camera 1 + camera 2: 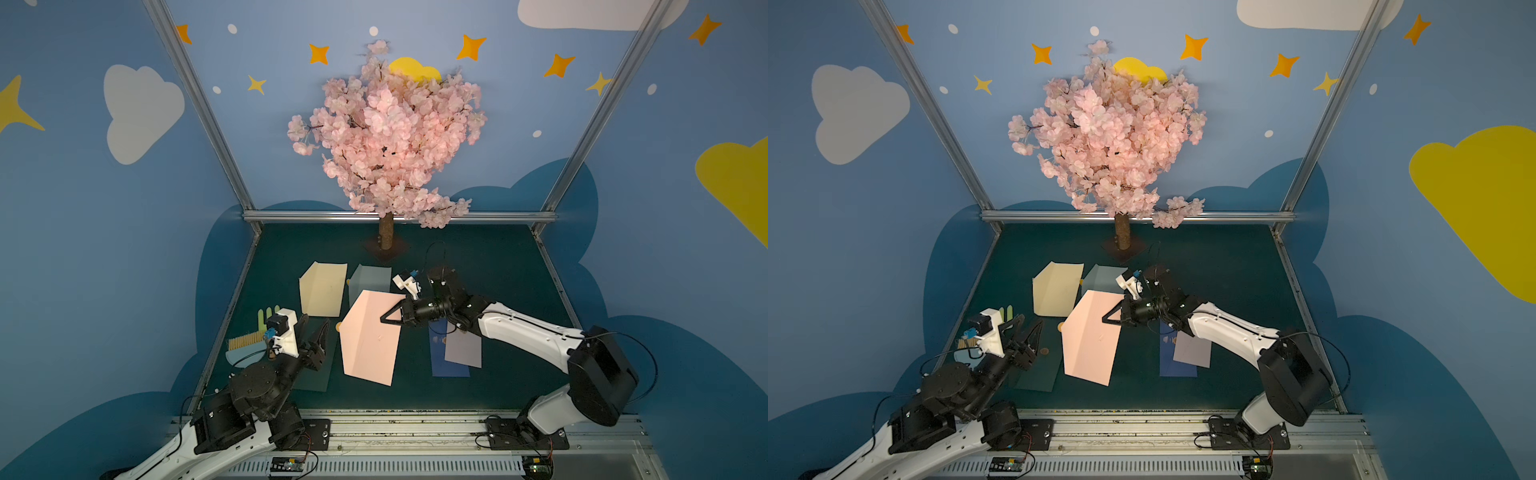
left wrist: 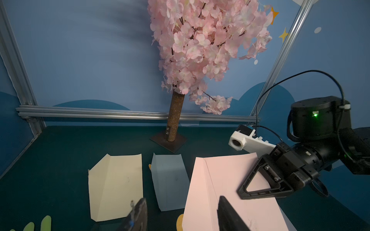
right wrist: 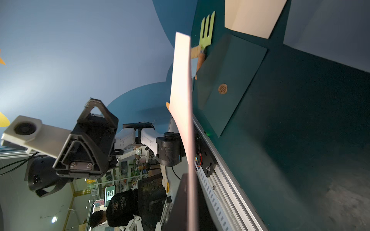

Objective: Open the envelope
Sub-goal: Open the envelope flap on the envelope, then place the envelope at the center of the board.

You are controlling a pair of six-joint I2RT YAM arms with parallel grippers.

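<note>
Your right fingers [image 2: 264,193] are clenched on the right edge of the pink envelope [image 1: 370,336]. They hold it up off the desk [image 1: 478,266], near the envelope's far corner. In the right wrist view the envelope shows almost edge-on, well clear of the green surface. A straight crease runs along its face; whether the flap is folded out, you cannot tell from here.

Your left fingers [image 2: 228,216] stand apart with nothing between them (released, in short). They hover over the dark green envelope [image 1: 316,374], which lies flat and carries a round brown seal [image 3: 222,88]. The left fingers do not touch the pink envelope.

Beyond the pink one, flat on the desk, lie a cream envelope [image 1: 322,291] and just beside it a grey-blue envelope [image 1: 370,278]. Under your right arm a lavender envelope [image 1: 463,349] overlaps a dark blue envelope [image 1: 440,365].

A pale green hand fork sits at the desk's left edge, next to your left wrist camera. The pink blossom tree [image 1: 386,133] stands at the back of the desk.
</note>
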